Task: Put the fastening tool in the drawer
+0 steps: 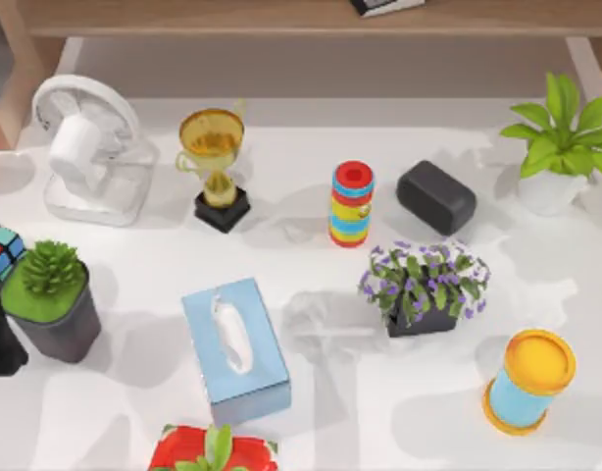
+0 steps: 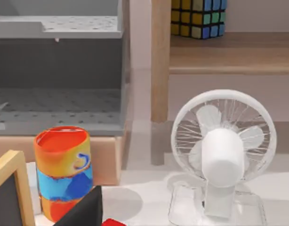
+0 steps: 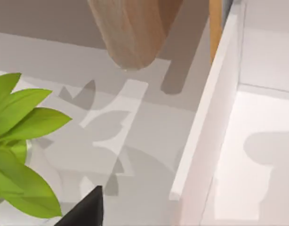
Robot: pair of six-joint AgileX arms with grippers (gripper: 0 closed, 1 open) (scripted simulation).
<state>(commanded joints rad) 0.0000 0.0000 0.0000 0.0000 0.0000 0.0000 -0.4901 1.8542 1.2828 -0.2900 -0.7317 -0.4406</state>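
Red and glossy, a sliver of what appeared to be the fastening tool (image 2: 114, 222) sat right beside the left gripper (image 2: 85, 212) at the table's left side, with an orange-and-blue can (image 2: 64, 169) just next to it and a white fan (image 2: 222, 155) nearby. Whether that claw was spread or pinching the tool could not be told. Beyond stood a grey drawer (image 2: 60, 28), seemingly open. The right gripper (image 3: 85, 212) waited near a green plant (image 3: 17, 141) at the table's right, its claw equally unreadable. To do the step well, the left arm would likely need a firm, centred hold on the small tool. It would then need a lift high enough to clear the can and the drawer's front wall, and a low release inside.
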